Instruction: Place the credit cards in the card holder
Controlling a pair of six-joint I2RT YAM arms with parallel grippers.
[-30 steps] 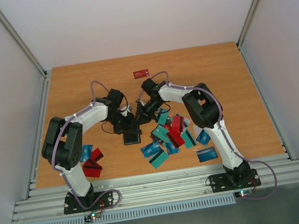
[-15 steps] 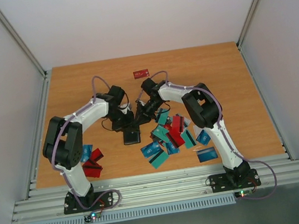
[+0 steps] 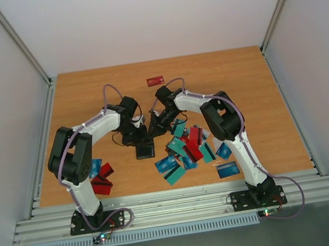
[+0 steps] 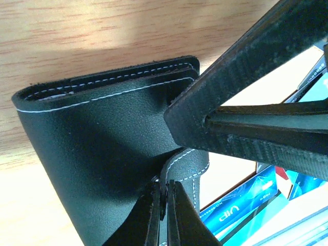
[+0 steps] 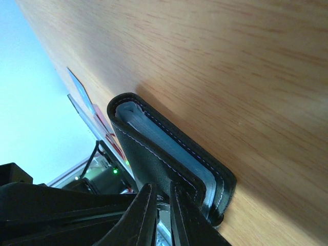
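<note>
The black card holder (image 3: 145,150) lies mid-table, folded, on the wood. My left gripper (image 3: 140,137) is shut on its stitched snap tab (image 4: 190,169), pinched between the fingertips (image 4: 154,215). My right gripper (image 3: 153,128) is shut on the edge of the holder's cover (image 5: 154,159), beside the pale plastic sleeves (image 5: 169,148). The right gripper's fingers (image 4: 256,123) cross the left wrist view. Credit cards in red, teal and blue lie in a pile (image 3: 187,149) right of the holder, with a smaller pile (image 3: 101,176) at the left arm. A blue card (image 4: 241,207) shows beside the holder.
One red card (image 3: 155,80) lies alone towards the far edge. A blue card (image 3: 227,169) sits near the right arm's base. Both arms bend inward over the table's middle, and metal rails run along the near edge (image 3: 177,207).
The left arm's wrist has shifted slightly towards the far right. The holder and the right arm have hardly moved.
</note>
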